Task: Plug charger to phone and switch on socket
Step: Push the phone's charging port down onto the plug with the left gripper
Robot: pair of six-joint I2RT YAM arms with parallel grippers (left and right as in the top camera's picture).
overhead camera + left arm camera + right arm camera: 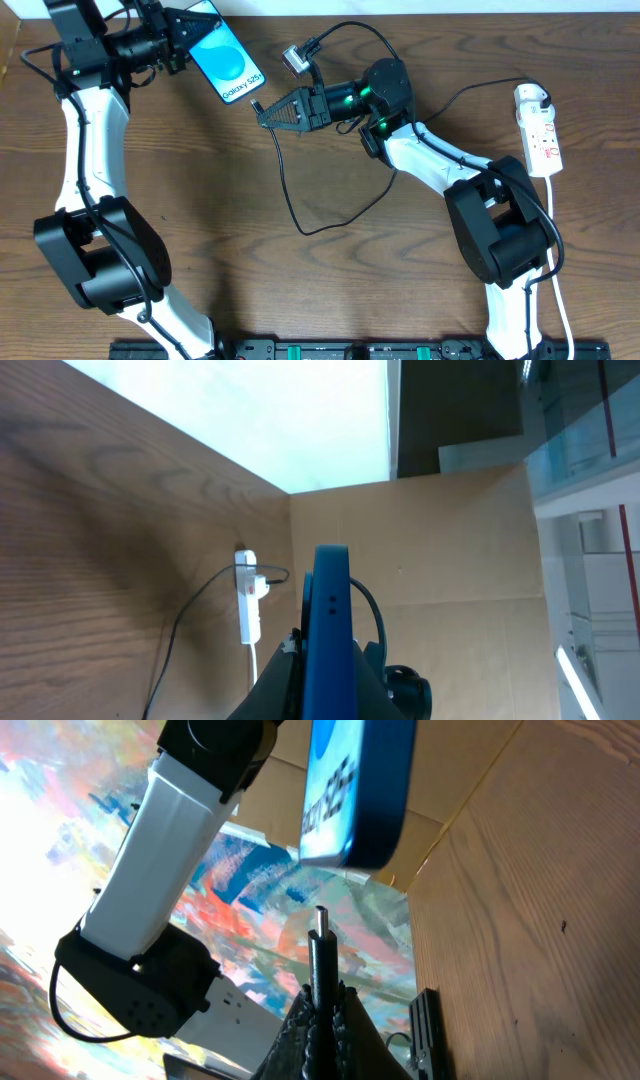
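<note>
My left gripper (185,32) is shut on the phone (227,57), holding it tilted above the table's far left; its blue screen reads "Galaxy". In the left wrist view the phone (330,630) shows edge-on between the jaws. My right gripper (268,111) is shut on the charger's small plug tip (319,923), which points at the phone's lower end (350,795) with a small gap between them. The black cable (290,195) loops over the table to the white plug head (536,103) sitting in the white socket strip (540,135) at the far right.
A small silver and black camera is mounted on the right gripper. The socket's white cord (556,240) runs down the right side. A cardboard wall (440,550) stands past the table's edge.
</note>
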